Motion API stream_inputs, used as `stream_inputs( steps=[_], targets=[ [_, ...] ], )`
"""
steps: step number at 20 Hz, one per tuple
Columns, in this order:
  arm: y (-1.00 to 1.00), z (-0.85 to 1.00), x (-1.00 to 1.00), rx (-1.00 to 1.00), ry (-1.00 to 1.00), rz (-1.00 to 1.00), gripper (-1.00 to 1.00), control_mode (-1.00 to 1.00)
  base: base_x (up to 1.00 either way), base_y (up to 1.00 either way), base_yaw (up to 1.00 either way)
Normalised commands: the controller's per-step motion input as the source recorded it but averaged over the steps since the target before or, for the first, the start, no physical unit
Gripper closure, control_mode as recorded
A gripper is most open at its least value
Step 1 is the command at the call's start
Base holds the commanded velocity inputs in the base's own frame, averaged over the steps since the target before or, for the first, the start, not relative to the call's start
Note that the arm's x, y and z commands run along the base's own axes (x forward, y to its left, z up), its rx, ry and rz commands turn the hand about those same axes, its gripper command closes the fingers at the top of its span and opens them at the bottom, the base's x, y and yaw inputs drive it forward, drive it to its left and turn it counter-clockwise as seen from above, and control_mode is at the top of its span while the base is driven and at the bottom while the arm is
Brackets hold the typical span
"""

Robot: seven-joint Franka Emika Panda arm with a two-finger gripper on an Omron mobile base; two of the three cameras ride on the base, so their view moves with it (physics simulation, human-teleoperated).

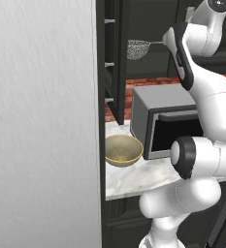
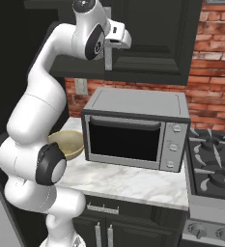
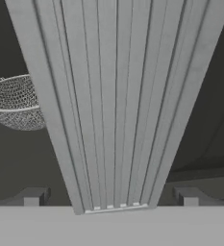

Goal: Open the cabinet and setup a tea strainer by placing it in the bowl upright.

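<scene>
The cabinet [image 2: 152, 38] is black; one door [image 1: 118, 72] stands swung out, showing dark shelves. On a shelf inside sits the tea strainer [image 1: 138, 49], a grey mesh basket, which the hand view catches at its left [image 3: 15, 103]. The olive-yellow bowl [image 1: 123, 150] rests empty on the marble counter left of the microwave, and the arm partly covers it in the right base view [image 2: 69, 142]. My gripper [image 3: 111, 197] is raised at the cabinet [image 2: 111, 44], open, with a long silver bar handle [image 3: 116, 105] close between its fingertips [image 3: 34, 197]. It holds nothing.
A grey microwave oven [image 2: 133, 128] takes up the middle of the counter [image 2: 128, 185]. A gas stove [image 2: 213, 164] is to its right, with a red brick wall [image 2: 213, 72] behind. A tall grey panel [image 1: 41, 126] blocks the left side. Black lower cabinets [image 2: 104, 226] run beneath.
</scene>
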Motion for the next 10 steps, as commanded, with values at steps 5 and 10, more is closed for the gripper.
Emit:
stream_inputs(
  steps=[5,10],
  targets=[
    [0.00,-0.02,0.14,0.00,-0.04,0.02,1.00,-1.00,0.00,0.00,0.00],
    [0.00,-0.01,0.16,0.00,-0.04,0.02,1.00,-1.00,0.00,0.00,0.00]
  ],
)
